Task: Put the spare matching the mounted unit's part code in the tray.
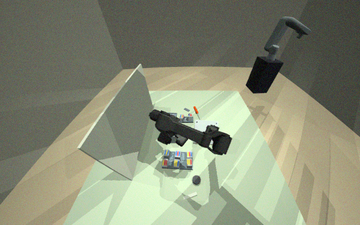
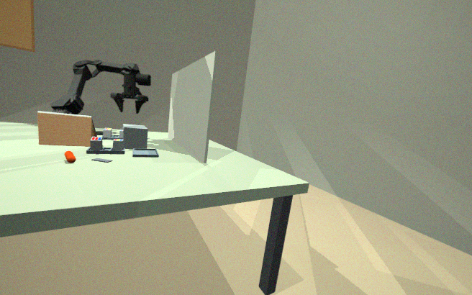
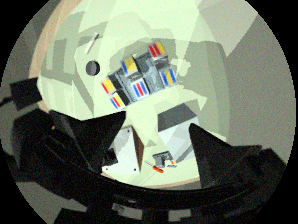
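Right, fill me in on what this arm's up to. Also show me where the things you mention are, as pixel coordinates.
The gripper [image 1: 172, 141] [image 2: 129, 109] [image 3: 158, 120] hangs open above the table, holding nothing. The spares [image 1: 178, 154] [image 3: 141, 89] stand in their striped rack, and the tray [image 2: 145, 152] on the table has no spare in it. So the matching spare has yet to be delivered.
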